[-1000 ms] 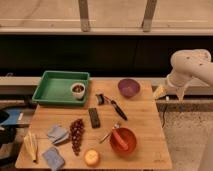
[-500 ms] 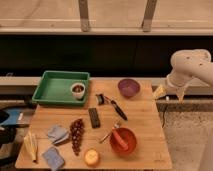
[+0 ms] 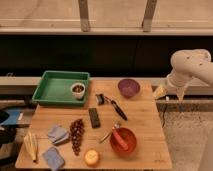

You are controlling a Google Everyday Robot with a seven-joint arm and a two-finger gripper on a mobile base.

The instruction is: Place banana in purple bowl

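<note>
Hovering right of purple bowl [image 3: 129, 88], gripper [image 3: 160, 92] (aperture: cannot tell) is well apart from banana [image 3: 31, 146]; reaching across risks sweeping grapes [image 3: 76, 135], red bowl [image 3: 133, 144].

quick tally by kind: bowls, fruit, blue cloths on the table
bowls: 2 (purple bowl, red bowl)
fruit: 3 (banana, grape bunch, round orange fruit)
blue cloths: 2
total: 7
gripper hovers off the table's right edge, right of the purple bowl.
</note>
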